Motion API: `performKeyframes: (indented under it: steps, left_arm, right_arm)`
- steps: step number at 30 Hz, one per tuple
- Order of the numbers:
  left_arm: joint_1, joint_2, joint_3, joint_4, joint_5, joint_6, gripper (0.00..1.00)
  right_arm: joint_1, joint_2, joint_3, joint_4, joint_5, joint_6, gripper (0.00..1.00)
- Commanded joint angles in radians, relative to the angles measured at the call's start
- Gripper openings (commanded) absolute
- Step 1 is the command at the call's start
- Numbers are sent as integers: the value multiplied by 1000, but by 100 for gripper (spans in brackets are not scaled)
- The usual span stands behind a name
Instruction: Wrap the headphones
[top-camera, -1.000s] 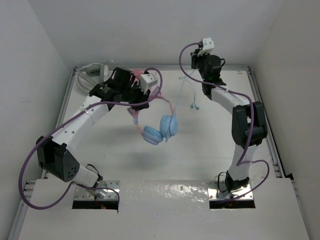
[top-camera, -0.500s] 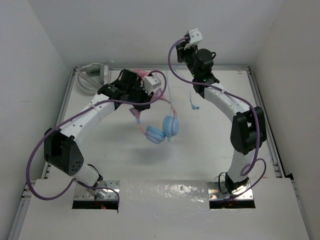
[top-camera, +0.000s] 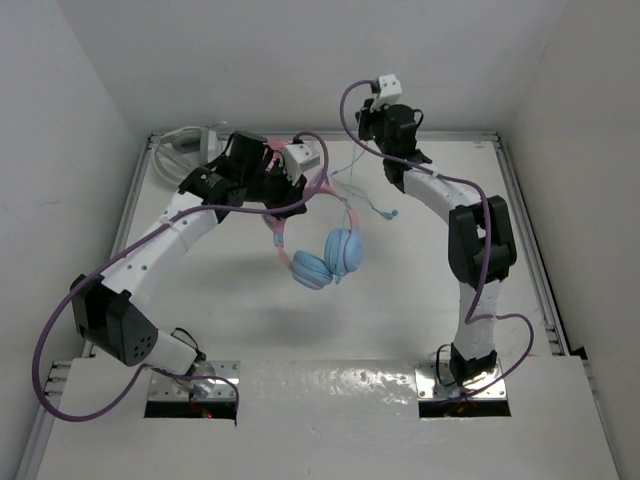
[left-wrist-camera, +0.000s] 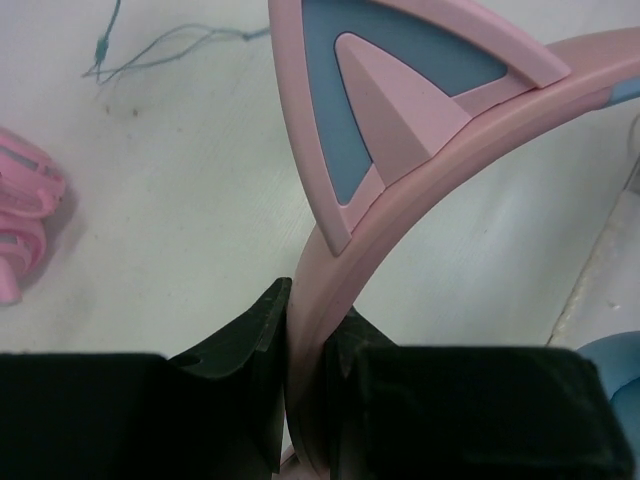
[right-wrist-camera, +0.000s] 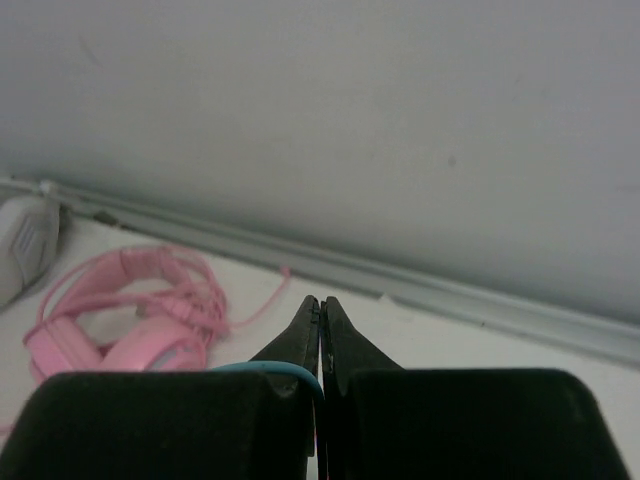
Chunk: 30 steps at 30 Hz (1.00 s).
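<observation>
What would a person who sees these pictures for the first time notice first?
The headphones, blue cups under a pink cat-ear band, hang in the air over the middle of the table from the left end effector, clamped on the band. The right end effector, raised near the back wall, pinches their thin blue cable.

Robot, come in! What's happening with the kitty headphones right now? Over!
Left gripper shut on the headband, headphones hanging in the air. Right gripper shut, pinching the cable. Pink headphones lie at the back, untouched.
</observation>
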Motion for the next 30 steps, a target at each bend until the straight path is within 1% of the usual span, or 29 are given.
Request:
performKeyframes:
  steps: [1,3,4,5,6,7,8,10,11,13,14,18,20,22,23,24,25,26,27,29,30]
  left_arm:
    - [-11,-44,112,21,167,-64,0]
    - [-8,-21,159,10,189,-86,0]
    - [-2,-12,210,1,213,-110,0]
    - [1,-1,238,-8,224,-120,0]
    - [8,19,269,-28,233,-143,0]
    - [12,28,328,-37,241,-153,0]
    - [15,43,355,-57,241,-164,0]
    - [28,53,444,-76,215,-193,0]
    - [32,57,490,-86,176,-207,0]
    - [32,57,534,-97,136,-218,0]
    - [34,60,556,-109,103,-227,0]
    - [38,65,660,-126,60,-256,0]
    - [47,71,689,-132,36,-279,0]
    - [61,73,716,-128,13,-301,0]
    - [72,76,720,-123,-3,-330,0]
    - [104,77,725,-119,-9,-344,0]
    - [126,86,726,-106,-13,-359,0]
    - [171,93,732,-102,-10,-412,0]
    - [196,114,737,-87,-4,-436,0]
    - [268,135,746,-68,22,-514,0]
    - [305,157,746,-48,46,-561,0]
  right_arm:
    - [8,24,-66,47,-57,88,0]
    - [15,36,-151,137,-139,108,0]
    - [18,39,-177,170,-175,119,0]
    - [31,42,-204,202,-252,119,0]
    - [37,45,-250,261,-283,122,0]
    - [43,45,-270,291,-308,133,15]
    - [55,50,-312,353,-346,143,26]
    - [67,56,-349,423,-386,185,42]
    - [71,68,-375,491,-399,224,45]
    - [89,85,-389,552,-406,248,49]
    - [97,94,-387,552,-402,252,53]
    - [136,131,-344,483,-345,219,55]
    - [152,146,-297,367,-321,188,56]
    - [155,137,-283,258,-272,185,56]
    - [155,126,-293,239,-246,197,55]
    - [155,111,-313,233,-217,194,50]
    - [155,79,-362,246,-210,199,45]
    - [155,65,-385,260,-210,215,37]
    - [156,53,-427,285,-234,226,18]
    - [158,25,-462,317,-264,264,5]
    - [164,11,-503,364,-287,280,2]
